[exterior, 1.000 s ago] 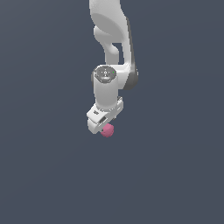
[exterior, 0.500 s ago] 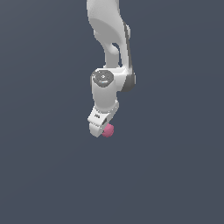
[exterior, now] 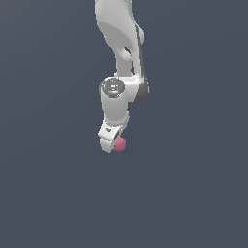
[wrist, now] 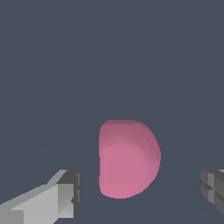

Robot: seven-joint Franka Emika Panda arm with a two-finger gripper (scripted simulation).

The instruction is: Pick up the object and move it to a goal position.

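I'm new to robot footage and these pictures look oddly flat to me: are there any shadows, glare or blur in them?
Exterior view: even, flat lighting, soft shading on the white arm, no cast shadow on the plain grey background, no glare; the pink ball is small but sharp. Wrist view: nothing is out of focus, but edges look blocky and the ball looks cut flat on one side; the hand has open fingers, apart from it.

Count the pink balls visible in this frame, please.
1. The pink ball sits between the open tool's fingers in the wrist view, touching neither; the exterior view shows it at the tool's tip. No others visible.
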